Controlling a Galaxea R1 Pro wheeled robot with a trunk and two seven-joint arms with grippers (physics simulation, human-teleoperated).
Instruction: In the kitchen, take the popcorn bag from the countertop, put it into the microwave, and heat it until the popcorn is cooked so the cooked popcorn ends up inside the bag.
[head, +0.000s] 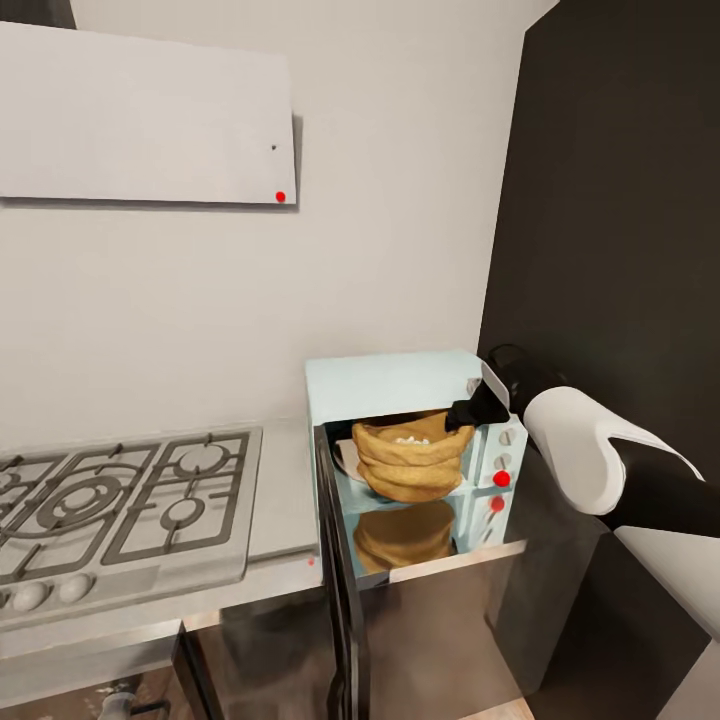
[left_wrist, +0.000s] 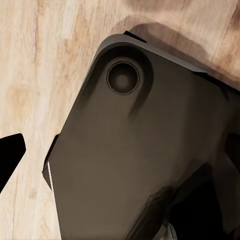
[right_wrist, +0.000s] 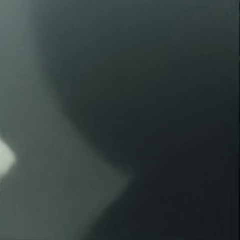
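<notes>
**Now: sack in the open microwave**

Here the grey countertop (head: 285, 500) carries the gas hob (head: 120, 505) and, beside it, the pale blue microwave (head: 395, 385), door swung open. Inside sits the popcorn bag (head: 410, 458), with white popcorn (head: 408, 439) in its mouth. The right gripper (head: 468, 413) reaches the bag's rim; whether it is clenched or released cannot be told.
</notes>
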